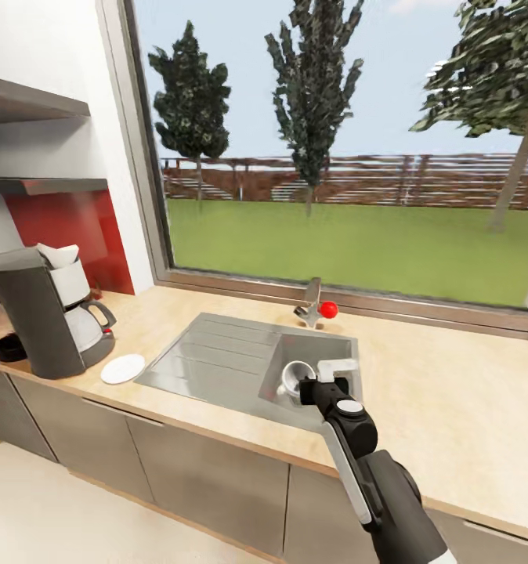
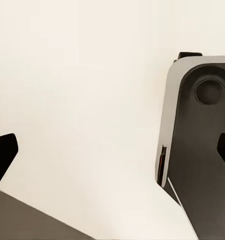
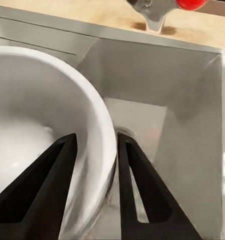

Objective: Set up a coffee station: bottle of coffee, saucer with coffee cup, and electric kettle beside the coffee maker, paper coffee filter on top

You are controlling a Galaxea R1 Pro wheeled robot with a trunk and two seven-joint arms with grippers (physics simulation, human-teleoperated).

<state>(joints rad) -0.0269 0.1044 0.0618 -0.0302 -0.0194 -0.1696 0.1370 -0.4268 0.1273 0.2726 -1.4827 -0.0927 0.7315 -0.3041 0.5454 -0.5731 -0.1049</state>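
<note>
the cup [image 3: 47, 130] is held above the sink [image 1: 217, 352] basin, its rim wall pinched between the right gripper [image 3: 95, 150] fingers, one inside the bowl and one outside. the step in hand looks to be getting the cup out to the saucer [image 1: 123, 368], which lies well off to the gripper's left, just beside the coffee maker [image 1: 41, 309] that carries a filter [image 1: 58, 254]. next it calls for a carry across. the left gripper [image 2: 112, 150] is spread, holding nothing.
</note>
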